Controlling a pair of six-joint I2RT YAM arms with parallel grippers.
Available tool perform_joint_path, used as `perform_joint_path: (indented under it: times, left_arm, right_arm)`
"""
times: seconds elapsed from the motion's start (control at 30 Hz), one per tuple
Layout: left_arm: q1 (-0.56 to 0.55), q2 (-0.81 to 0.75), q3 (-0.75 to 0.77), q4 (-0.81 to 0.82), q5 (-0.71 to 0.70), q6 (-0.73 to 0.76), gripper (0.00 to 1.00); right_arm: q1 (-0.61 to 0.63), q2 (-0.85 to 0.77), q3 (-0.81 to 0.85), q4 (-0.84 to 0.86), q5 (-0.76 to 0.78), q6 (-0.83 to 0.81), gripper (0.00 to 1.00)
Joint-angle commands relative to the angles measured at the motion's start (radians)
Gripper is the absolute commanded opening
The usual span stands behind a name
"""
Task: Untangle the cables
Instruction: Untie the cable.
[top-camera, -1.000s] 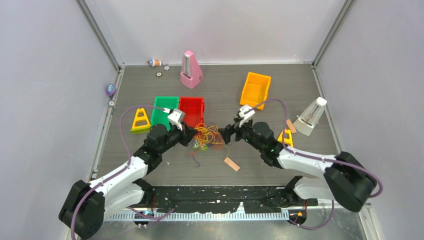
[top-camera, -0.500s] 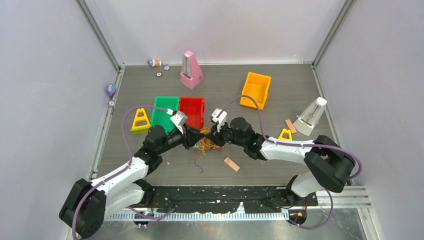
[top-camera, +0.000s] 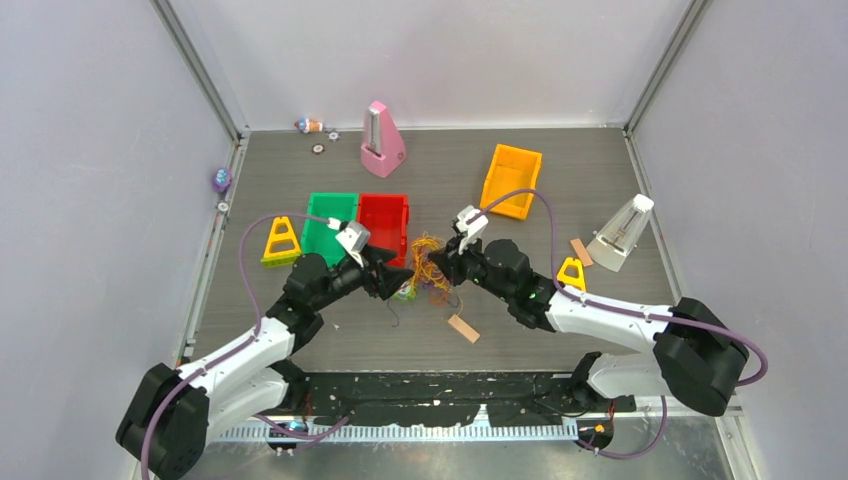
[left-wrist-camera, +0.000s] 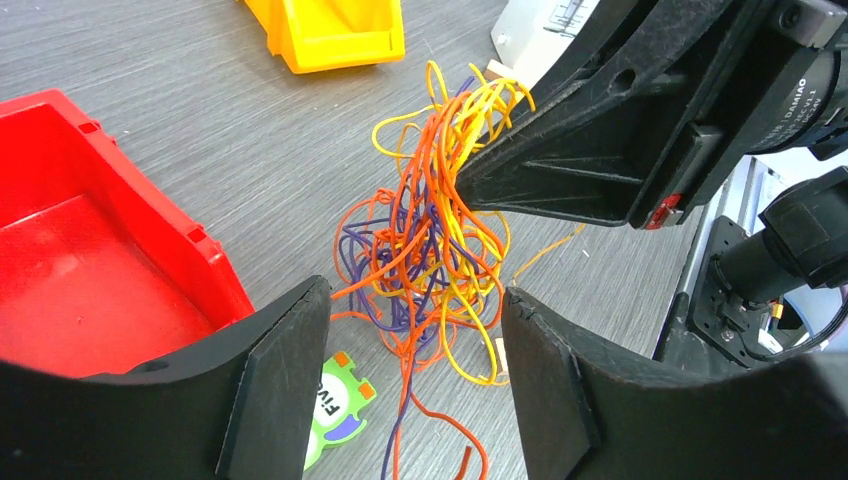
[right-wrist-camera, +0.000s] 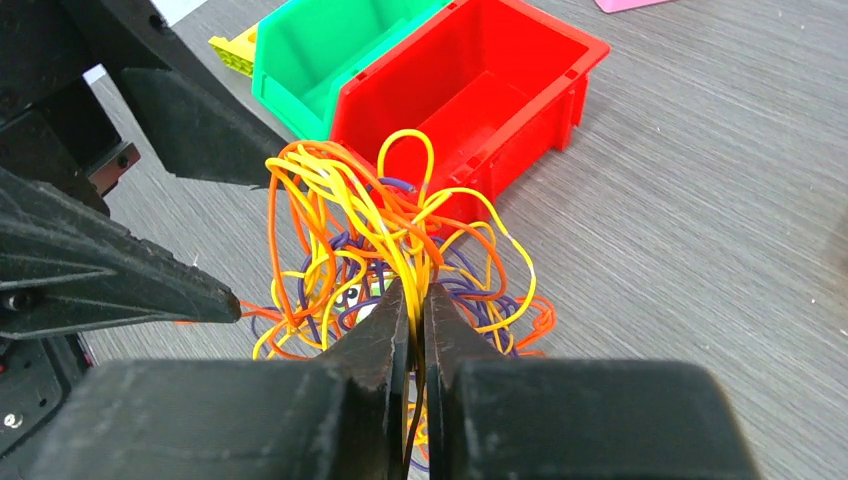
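Your right end effector (right-wrist-camera: 417, 300) clamps the cables (right-wrist-camera: 380, 220), holding the bunch up mid-worktop beside the red bin (right-wrist-camera: 520, 110) so loops hang loose; your left end effector (left-wrist-camera: 415, 345) waits with jaws apart

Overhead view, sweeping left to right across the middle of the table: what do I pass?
yellow triangle → green bin → red bin → cables → orange bin → smaller yellow triangle → white metronome

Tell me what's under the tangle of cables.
A small green-and-white printed piece shows beneath the cables, lying on the table. The strands hide the rest of it.
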Motion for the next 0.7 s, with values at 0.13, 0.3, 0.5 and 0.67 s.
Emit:
perform_joint_path:
  times: [0.13, 0.3, 0.5, 0.67]
  left_arm:
    - [-0.001, 0.026, 0.01, 0.068, 0.061, 0.0, 0.65]
    - [-0.01, 0.059, 0.013, 0.102, 0.089, -0.013, 0.67]
    - [-0.018, 0.124, 0.07, 0.016, 0.042, -0.001, 0.51]
    - [-0.018, 0.202, 0.153, -0.124, -0.029, 0.0, 0.05]
  right_arm:
    - [0.004, -0.024, 0.081, -0.037, 0.031, 0.104, 0.06]
    - [0.006, -0.006, 0.086, -0.024, 0.005, 0.114, 0.06]
    - [0.011, -0.045, 0.074, -0.004, 0.003, 0.112, 0.06]
    - [0.009, -0.113, 0.066, -0.055, 0.095, 0.095, 0.06]
